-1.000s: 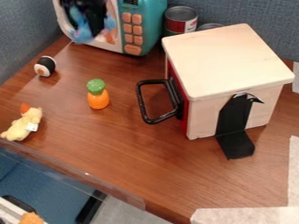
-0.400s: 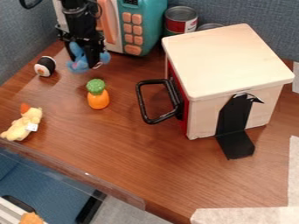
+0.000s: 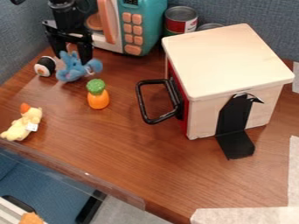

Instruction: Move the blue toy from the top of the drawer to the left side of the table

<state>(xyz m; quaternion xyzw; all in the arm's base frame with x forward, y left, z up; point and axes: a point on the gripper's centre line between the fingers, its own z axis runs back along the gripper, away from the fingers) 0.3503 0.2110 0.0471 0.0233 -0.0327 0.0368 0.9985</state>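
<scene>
The blue plush toy (image 3: 71,72) lies on the brown wood-grain desk (image 3: 146,162), at ten o'clock in the camera view. The black two-finger hand (image 3: 71,57) hangs just behind and over it, between ten and eleven o'clock, its fingers spread apart; whether either one touches the plush cannot be told. Close to the toy, at its nine o'clock, is a black-and-white toy sushi roll (image 3: 45,66) with an orange centre, and at its five o'clock an orange plastic pineapple (image 3: 98,99) with a green top. The pale yellow plush duck (image 3: 23,124) with a red-orange head tuft lies at nine o'clock in the view, near the desk's edge. A teal-and-white toy microwave (image 3: 150,22) with coral buttons stands between eleven and twelve, a red-labelled metal can (image 3: 181,22) beside it. The pale wooden drawer box (image 3: 225,59), with a red front and black handle, stands at two o'clock.
</scene>
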